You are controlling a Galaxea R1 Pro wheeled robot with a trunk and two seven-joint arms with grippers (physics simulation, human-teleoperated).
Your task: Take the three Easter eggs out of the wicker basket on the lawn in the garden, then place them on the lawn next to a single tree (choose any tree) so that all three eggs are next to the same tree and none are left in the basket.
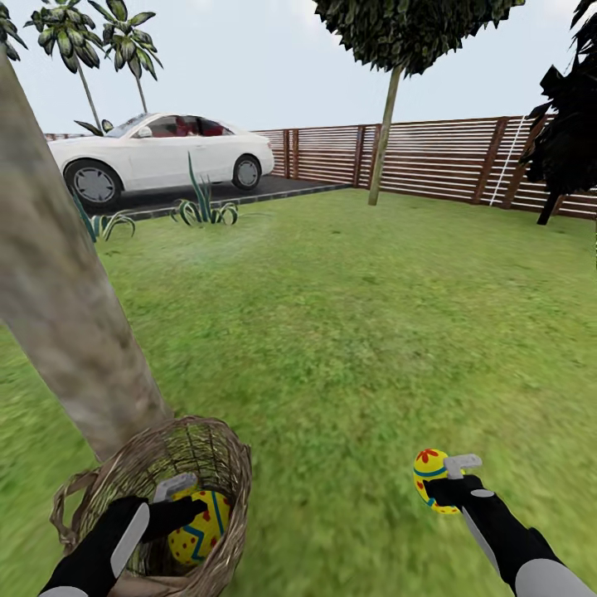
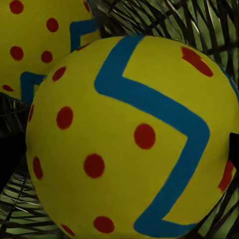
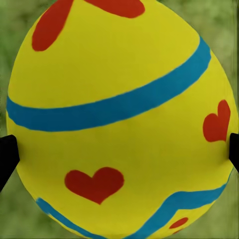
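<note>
Green lawn runs from my position to a brown slatted fence at the far side; a white car stands on dark paving at far left, a thin-trunked tree before the fence. The thick mottled tree trunk rises at near left, leaning across the frame. The wicker basket sits on the grass just beside the trunk's base, touching or nearly so.

My left fingers are down inside the basket, set against a yellow egg with blue zigzag and red dots; I cannot tell whether they have closed on it. A second dotted egg lies against it, over the woven wall.

My right fingers are at near right, well apart from the basket, clamped on either side of the third egg, yellow with a teal band, red flower and red hearts, held above the grass
</note>
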